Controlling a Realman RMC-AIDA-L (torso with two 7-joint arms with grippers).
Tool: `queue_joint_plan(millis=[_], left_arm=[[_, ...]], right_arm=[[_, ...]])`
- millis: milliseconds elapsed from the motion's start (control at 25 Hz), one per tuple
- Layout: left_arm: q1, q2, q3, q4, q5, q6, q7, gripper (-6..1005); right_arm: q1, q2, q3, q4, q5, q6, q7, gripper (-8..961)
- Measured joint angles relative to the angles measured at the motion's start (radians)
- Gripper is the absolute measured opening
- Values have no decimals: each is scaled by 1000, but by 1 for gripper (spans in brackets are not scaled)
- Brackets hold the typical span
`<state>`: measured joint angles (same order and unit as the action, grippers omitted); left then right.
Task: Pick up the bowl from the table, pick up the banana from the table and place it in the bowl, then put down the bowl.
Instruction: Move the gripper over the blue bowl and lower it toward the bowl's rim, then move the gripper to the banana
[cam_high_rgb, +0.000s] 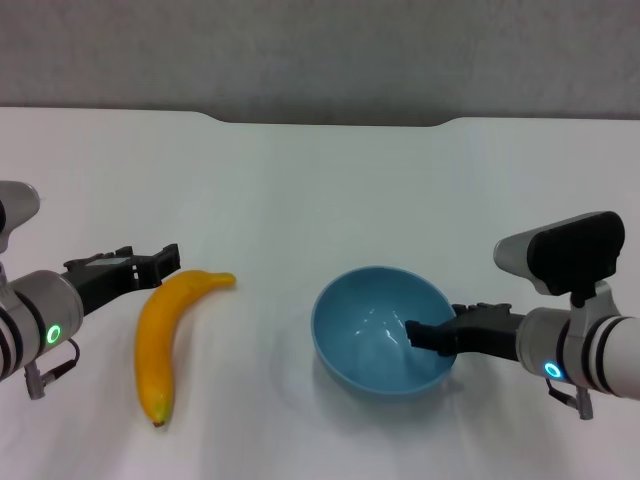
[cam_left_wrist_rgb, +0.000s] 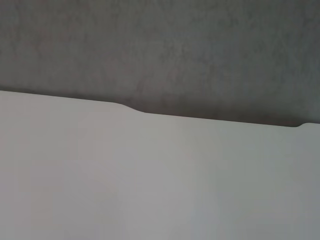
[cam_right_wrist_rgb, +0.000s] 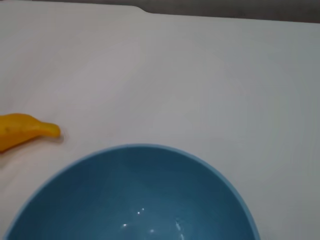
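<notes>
The light-blue bowl (cam_high_rgb: 375, 335) sits right of centre on the white table (cam_high_rgb: 320, 190). My right gripper (cam_high_rgb: 432, 337) is closing on its right rim, with one black finger (cam_high_rgb: 425, 334) inside against the wall. The right wrist view shows the bowl (cam_right_wrist_rgb: 135, 200) close up, but not its own fingers. The yellow-orange banana (cam_high_rgb: 165, 335) lies on the table to the bowl's left; its stem end also shows in the right wrist view (cam_right_wrist_rgb: 25, 130). My left gripper (cam_high_rgb: 152, 266) is open just left of the banana's far end, not touching it. The left wrist view shows only the table (cam_left_wrist_rgb: 150, 180) and the grey wall behind it.
A grey wall (cam_high_rgb: 320, 50) stands behind the table's far edge, which has a shallow notch (cam_high_rgb: 330, 122) in the middle. Bare tabletop lies between the banana and the bowl and beyond both.
</notes>
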<state>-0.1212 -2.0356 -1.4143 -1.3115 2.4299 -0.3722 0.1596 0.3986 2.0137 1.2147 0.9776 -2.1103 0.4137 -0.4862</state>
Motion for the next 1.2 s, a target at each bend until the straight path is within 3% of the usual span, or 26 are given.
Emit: queue_joint_plan(millis=[560, 680, 1200], left_arm=[[7, 0, 2, -3, 0, 0, 0, 644], [8, 0, 2, -4, 0, 0, 0, 645], [11, 0, 0, 3, 0, 1, 0, 646]], right_arm=[[-10, 0, -47, -5, 6, -69, -3, 678], [-22, 0, -49, -3, 6, -88, -6, 445], [-92, -4, -49, 61, -3, -140, -8, 139]])
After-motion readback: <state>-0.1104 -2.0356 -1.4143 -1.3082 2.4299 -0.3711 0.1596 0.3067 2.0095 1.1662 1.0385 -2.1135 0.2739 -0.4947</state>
